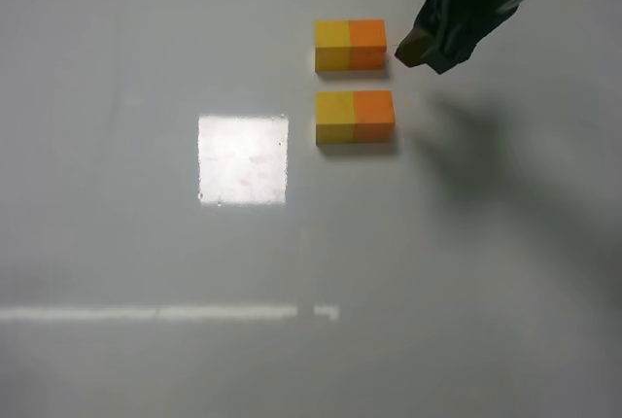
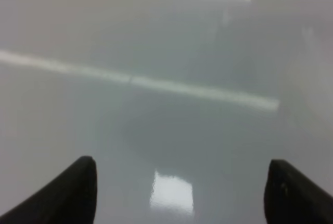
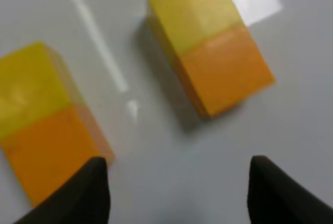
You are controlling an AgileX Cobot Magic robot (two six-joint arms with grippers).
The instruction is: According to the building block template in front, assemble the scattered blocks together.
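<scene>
Yellow and orange halves sit flush in two bars on the grey tabletop (image 1: 117, 243), one just behind the other, both lying with yellow to the left in the high view. Which is the building block template and which the joined scattered blocks cannot be told for certain; judging by "in front", I take the far bar (image 1: 350, 45) as the template and the near bar (image 1: 355, 116) as the assembled pair. No gap shows between its two cubes, so the joining looks done, and the step in hand appears to be the release and pull-away.

The right claw (image 3: 177, 193) hangs just beside the far bar's orange end, its two dark tips apart with only bare tabletop between them, clamped on nothing. The left claw (image 2: 179, 190) is also apart and empty, over a bare stretch.

The next move likely calls for a clean lift clear of both bars without nudging either.

Count: two bars, four cube halves, two claws, no loose cubes visible.
</scene>
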